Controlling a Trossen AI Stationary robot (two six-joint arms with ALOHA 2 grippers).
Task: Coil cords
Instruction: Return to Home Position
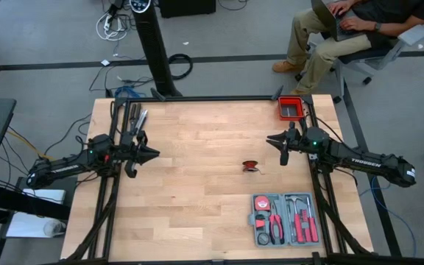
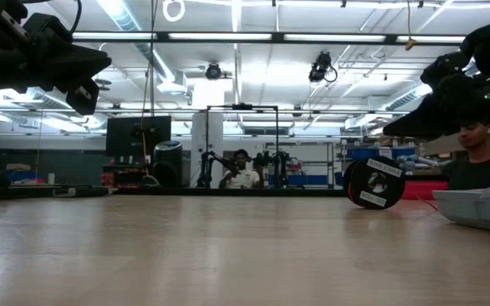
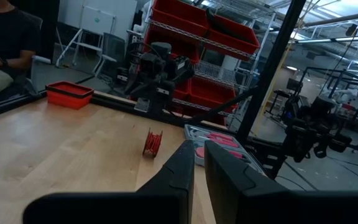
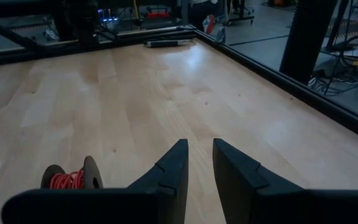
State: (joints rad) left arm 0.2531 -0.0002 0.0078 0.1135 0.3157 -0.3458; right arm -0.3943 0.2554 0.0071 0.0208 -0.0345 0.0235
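Note:
The thin red cord is wound on a small black spool (image 1: 251, 165) that stands on its two flange rims right of the table's middle. It also shows in the low view (image 2: 374, 181), the left wrist view (image 3: 153, 143) and the right wrist view (image 4: 72, 177). A short loose end lies beside it. My left gripper (image 1: 153, 154) hovers at the left side, far from the spool, open by a narrow gap and empty. My right gripper (image 1: 272, 140) hovers a little to the right of and beyond the spool, open by a narrow gap and empty.
A grey tool case (image 1: 284, 219) with red-handled tools lies at the near right. A red bin (image 1: 291, 108) sits at the far right corner. Some tools (image 1: 135, 118) lie at the far left. A person sits beyond the far right corner. Bare wood lies between the arms.

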